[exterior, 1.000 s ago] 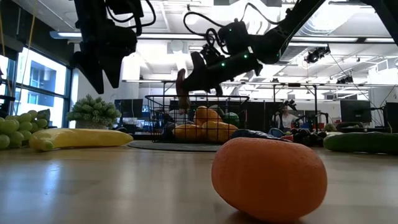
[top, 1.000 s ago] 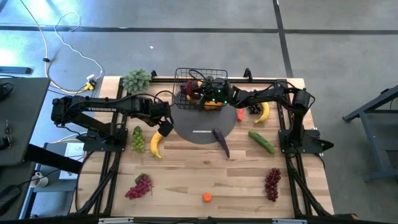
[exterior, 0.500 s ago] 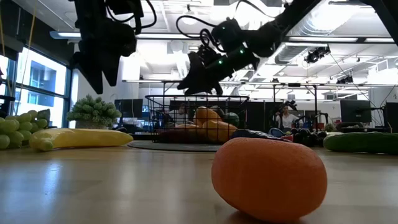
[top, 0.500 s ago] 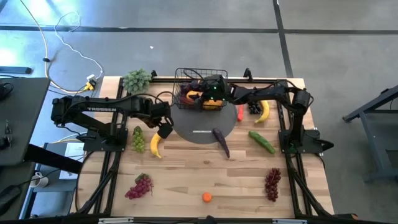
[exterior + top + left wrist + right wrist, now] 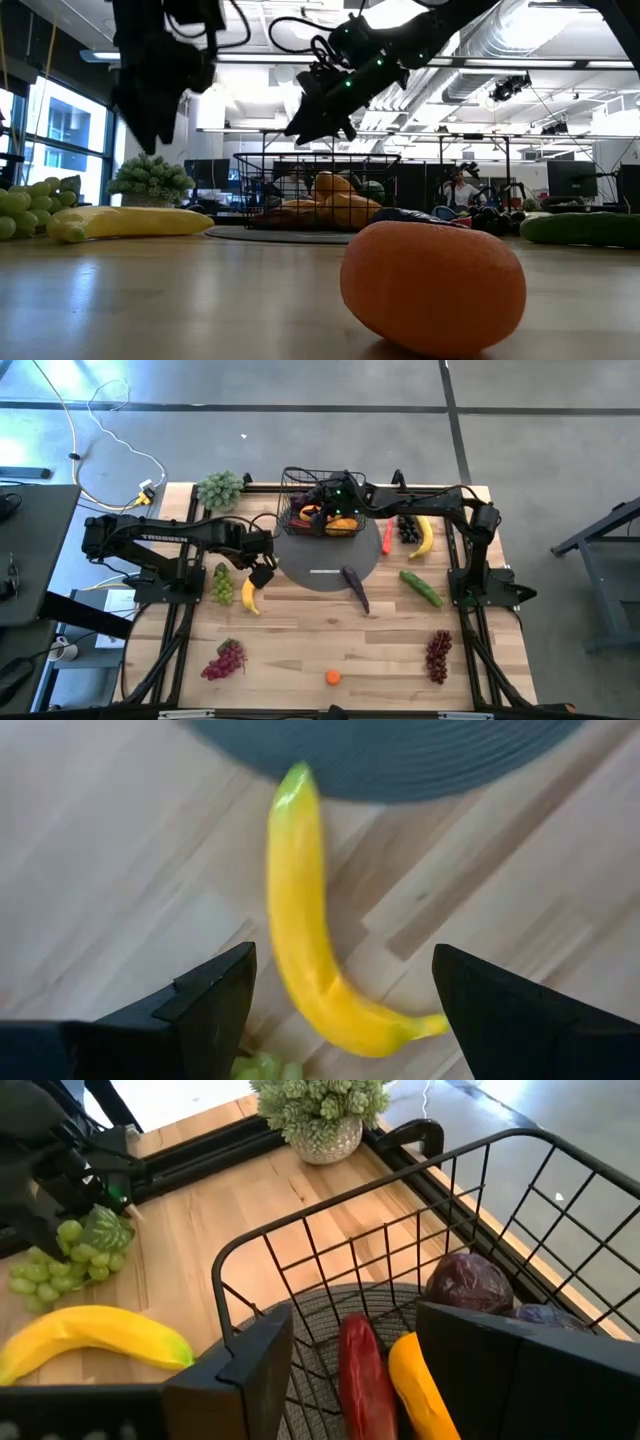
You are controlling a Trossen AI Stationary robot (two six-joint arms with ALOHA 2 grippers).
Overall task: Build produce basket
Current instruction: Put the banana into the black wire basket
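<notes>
the right pincer [image 5: 350, 1370] is held empty, jaws apart, over the basket [image 5: 322, 510] — the left pincer [image 5: 340, 985], spread wide, is poised above a banana [image 5: 310, 970].

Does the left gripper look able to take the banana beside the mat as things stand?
Probably yes: the left gripper hangs open right over that banana, with nothing between them and bare table either side.
</notes>
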